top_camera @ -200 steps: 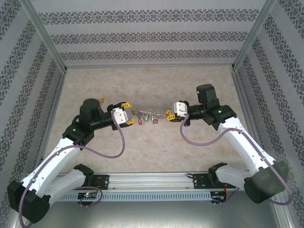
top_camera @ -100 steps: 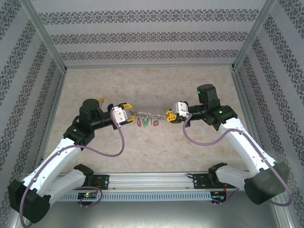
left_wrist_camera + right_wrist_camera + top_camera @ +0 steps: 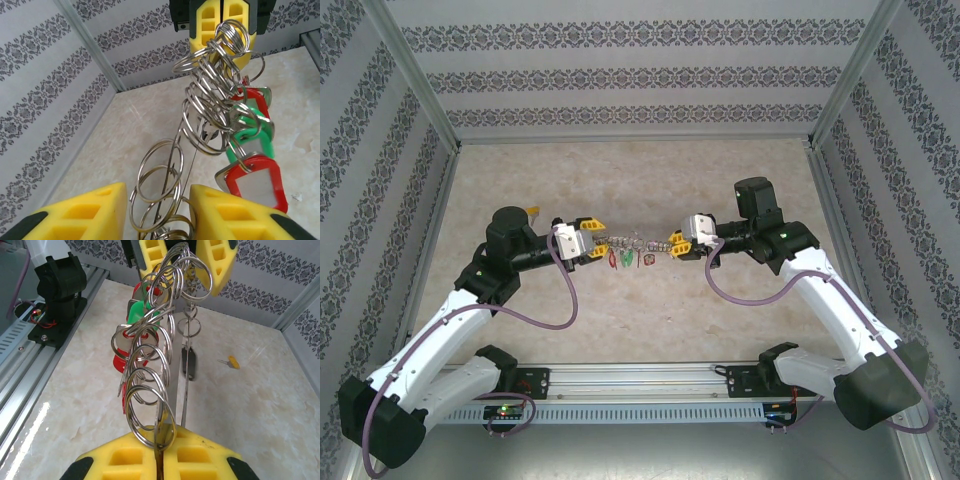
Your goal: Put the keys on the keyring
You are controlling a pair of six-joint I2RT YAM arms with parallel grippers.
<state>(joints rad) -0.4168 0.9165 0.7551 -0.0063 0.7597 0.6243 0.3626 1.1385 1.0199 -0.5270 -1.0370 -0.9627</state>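
Note:
The keyring (image 3: 636, 241), a thin wire loop threaded with many small rings, hangs stretched in the air between my two grippers. My right gripper (image 3: 165, 432) is shut on its end, wire and one small ring pinched between the pads. My left gripper (image 3: 157, 210) stands around the other end, jaws apart: the right finger (image 3: 225, 215) touches the rings, and a slim gap shows at the left finger (image 3: 85, 217). Keys hang from the keyring (image 3: 176, 160) with red (image 3: 256, 182) and green (image 3: 250, 145) tags. A black-tagged key (image 3: 190, 365) dangles too.
A yellow-tagged key (image 3: 231, 361) lies loose on the marble tabletop (image 3: 640, 180) beyond the bunch. Patterned walls with metal posts close the table on three sides. The rail with the arm bases (image 3: 640, 385) runs along the near edge.
My left gripper's jaws have narrowed around the small rings at its end of the keyring. The hanging keys have swung and shifted a little. The right gripper has kept its hold.

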